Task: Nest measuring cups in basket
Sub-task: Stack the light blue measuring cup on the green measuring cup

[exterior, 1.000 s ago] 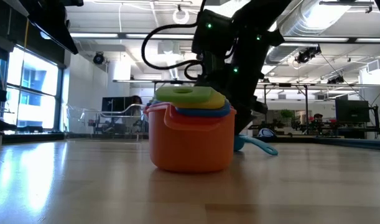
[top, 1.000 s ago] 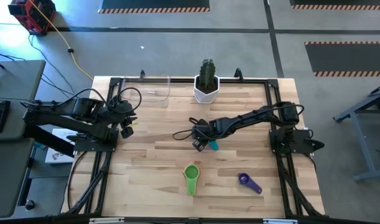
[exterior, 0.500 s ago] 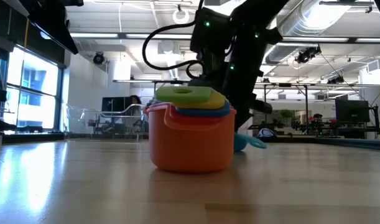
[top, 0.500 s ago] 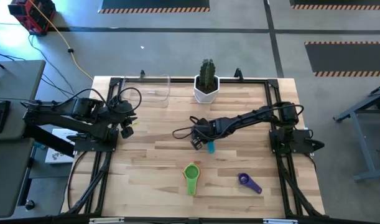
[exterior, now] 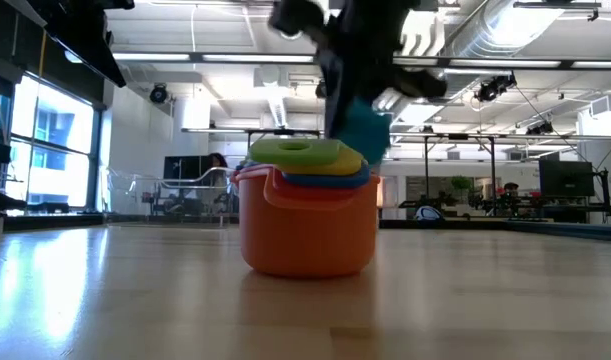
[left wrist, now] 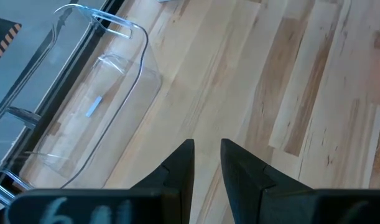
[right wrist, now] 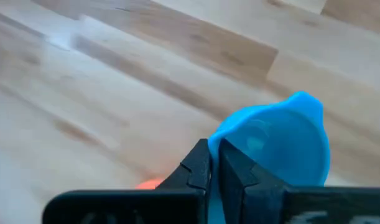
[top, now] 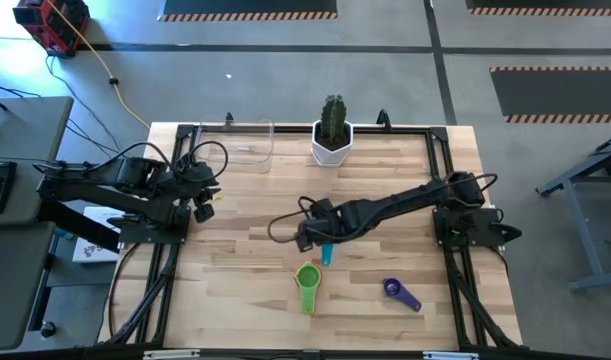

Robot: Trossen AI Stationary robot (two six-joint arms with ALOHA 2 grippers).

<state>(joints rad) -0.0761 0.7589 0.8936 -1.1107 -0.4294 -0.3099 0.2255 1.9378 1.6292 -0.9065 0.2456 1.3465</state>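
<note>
Near table centre, our right gripper pinches the teal cup, lifted at twelve o'clock of the green-topped stack. Our left gripper waits narrow beside the basket.

A teal cup hangs above the table's middle, just beyond the orange stack, a purple cup right, the clear basket far left.

teal cup handle — hidden in right claw | wood blurred
</note>
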